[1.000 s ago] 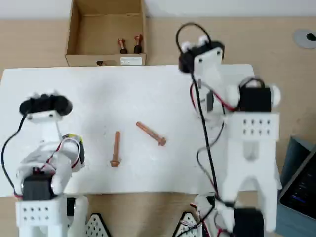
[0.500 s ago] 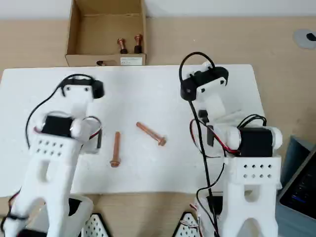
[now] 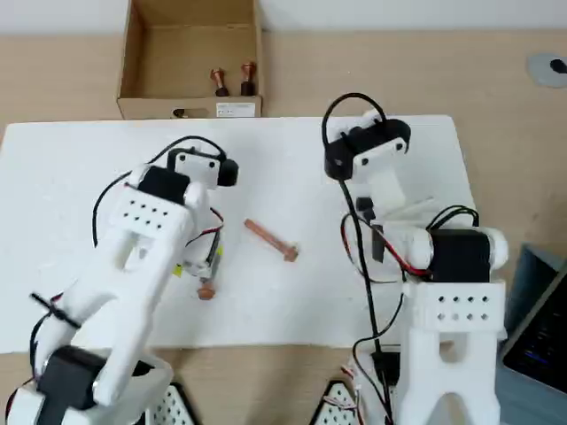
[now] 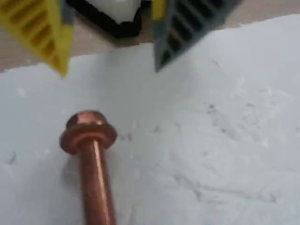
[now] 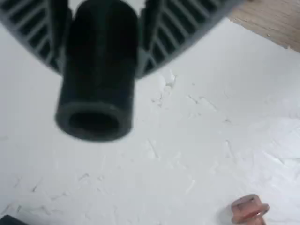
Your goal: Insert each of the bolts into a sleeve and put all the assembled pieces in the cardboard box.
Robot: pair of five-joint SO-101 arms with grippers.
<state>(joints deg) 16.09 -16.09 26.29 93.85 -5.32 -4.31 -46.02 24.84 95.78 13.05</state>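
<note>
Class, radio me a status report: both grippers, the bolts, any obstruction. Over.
Left gripper open near bolt. Right gripper shut on black sleeve. Second bolt loose on white mat. No obstruction seen.

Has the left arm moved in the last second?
Yes. The left arm swung from the left edge of the white mat toward its middle, over a bolt.

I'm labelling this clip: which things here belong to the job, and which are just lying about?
Job: box; two assembled pieces inside it; mid-mat bolt; second bolt; sleeve.
Lying about: grey disc; dark device.
</note>
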